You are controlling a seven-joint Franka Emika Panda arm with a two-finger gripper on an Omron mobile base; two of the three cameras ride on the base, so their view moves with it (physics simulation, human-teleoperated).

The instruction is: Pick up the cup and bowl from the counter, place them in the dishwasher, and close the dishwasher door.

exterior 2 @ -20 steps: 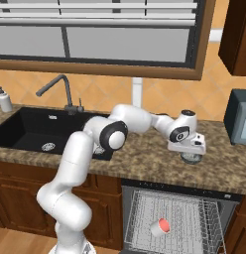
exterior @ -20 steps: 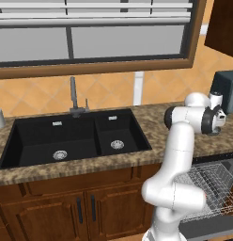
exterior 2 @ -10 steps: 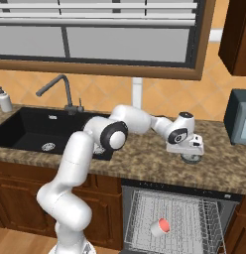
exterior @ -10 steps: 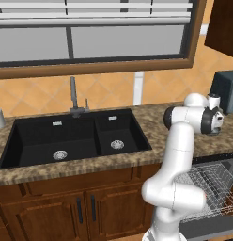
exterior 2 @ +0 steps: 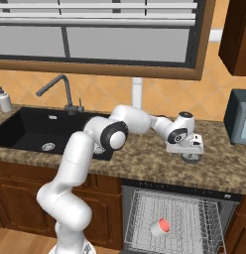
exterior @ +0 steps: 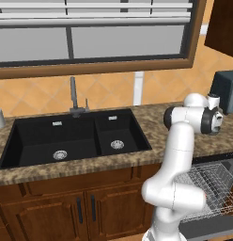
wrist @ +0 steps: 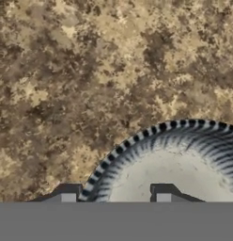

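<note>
- Gripper [exterior 2: 190,158] descent: over the last second the hand has sunk a little closer to the counter [exterior 2: 145,163] and crept slightly toward the counter's front edge; it now hangs directly over the bowl [wrist: 179,164], which sits on the granite between the sink [exterior: 76,139] and the grey appliance [exterior 2: 240,116].
- Significance, as a judgement: the arm is closing in to grasp the bowl, the second of the two items; lifting it, loading it and shutting the door are all yet to be done.
- Pincer state: in the hand view the two dark fingertips [wrist: 68,193] straddle the near rim of the bowl, one outside the wall and one over the interior, parted much wider than the rim band, with nothing clamped between them.
- Cup [exterior 2: 160,227]: white outside, red inside, lying tilted in the pulled-out wire rack [exterior 2: 174,218], below the counter's front edge, so that half of the loading appears complete.
- Dishwasher [exterior 2: 140,198]: open, with the pale grey grid rack projecting forward from under the counter; the door panel itself cannot be made out clearly.
- Bowl, form and finish: round, shallow, smooth pale cream floor, fluted inner wall with radial grey streaks, rim edged in alternating dark and light dashes.
- Counter, texture: brown-and-tan speckled stone, flat and matte, offering no lip around the bowl.
- Handling judgement: the thin rigid rim suits a pinch across the wall; the smooth glaze could slip.
</note>
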